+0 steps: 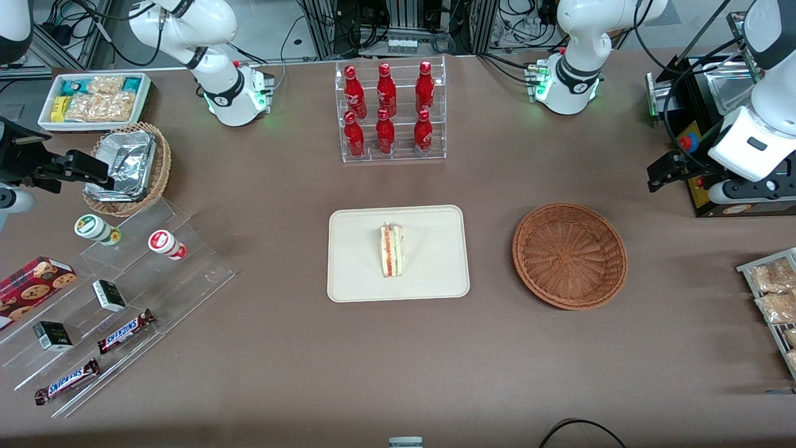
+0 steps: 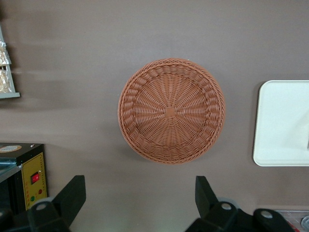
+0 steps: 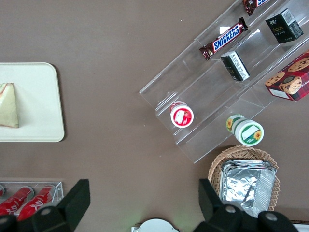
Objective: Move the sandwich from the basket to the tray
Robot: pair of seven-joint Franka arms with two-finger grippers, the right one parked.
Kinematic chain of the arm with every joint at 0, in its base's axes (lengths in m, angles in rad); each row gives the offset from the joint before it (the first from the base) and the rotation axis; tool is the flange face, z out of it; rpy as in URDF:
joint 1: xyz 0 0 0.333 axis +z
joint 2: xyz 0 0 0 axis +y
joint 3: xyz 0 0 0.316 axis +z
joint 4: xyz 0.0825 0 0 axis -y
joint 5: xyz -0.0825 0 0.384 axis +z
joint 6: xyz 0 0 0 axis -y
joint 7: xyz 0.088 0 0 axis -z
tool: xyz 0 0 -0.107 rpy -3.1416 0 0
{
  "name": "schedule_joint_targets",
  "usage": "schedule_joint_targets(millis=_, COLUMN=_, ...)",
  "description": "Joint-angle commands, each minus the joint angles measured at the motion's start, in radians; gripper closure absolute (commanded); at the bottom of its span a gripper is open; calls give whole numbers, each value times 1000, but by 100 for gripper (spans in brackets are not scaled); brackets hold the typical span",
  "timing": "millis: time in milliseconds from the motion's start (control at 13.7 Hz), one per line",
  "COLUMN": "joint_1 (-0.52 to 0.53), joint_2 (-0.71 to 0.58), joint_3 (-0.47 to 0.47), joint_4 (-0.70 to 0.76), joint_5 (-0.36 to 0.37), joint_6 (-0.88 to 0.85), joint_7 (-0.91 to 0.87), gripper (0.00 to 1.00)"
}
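Note:
The sandwich (image 1: 392,251) lies on the cream tray (image 1: 354,274) at the middle of the table, and it also shows in the right wrist view (image 3: 8,105) on the tray (image 3: 38,96). The reddish-brown basket (image 1: 569,255) stands beside the tray toward the working arm's end and is empty. My left gripper (image 1: 654,177) hangs above the table, farther from the front camera than the basket and off toward the working arm's end. In the left wrist view the gripper (image 2: 137,198) is open and empty, with the basket (image 2: 171,111) and the tray's edge (image 2: 285,123) below.
A clear rack of red bottles (image 1: 388,112) stands farther back than the tray. A black control box (image 1: 715,124) and a rack of snack packets (image 1: 771,292) are at the working arm's end. Acrylic steps with snacks (image 1: 124,292), a foil-lined basket (image 1: 127,168) and a white bin (image 1: 93,99) are at the parked arm's end.

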Motion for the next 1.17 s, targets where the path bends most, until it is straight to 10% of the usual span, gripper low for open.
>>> schedule_joint_targets(millis=0, joint_1=-114, joint_2=38, joint_3=90, joint_4=80, joint_5=-3, joint_6=-13, joint_7=4, gripper=0)
schedule_joint_targets(millis=219, joint_1=-225, joint_2=70, joint_3=218, joint_4=142, joint_5=-5, joint_6=-27, joint_7=16, gripper=0)
schedule_joint_targets(millis=1093, joint_1=-126, joint_2=11, joint_3=155, joint_4=85, joint_5=3, joint_6=-76, joint_7=24, gripper=0)
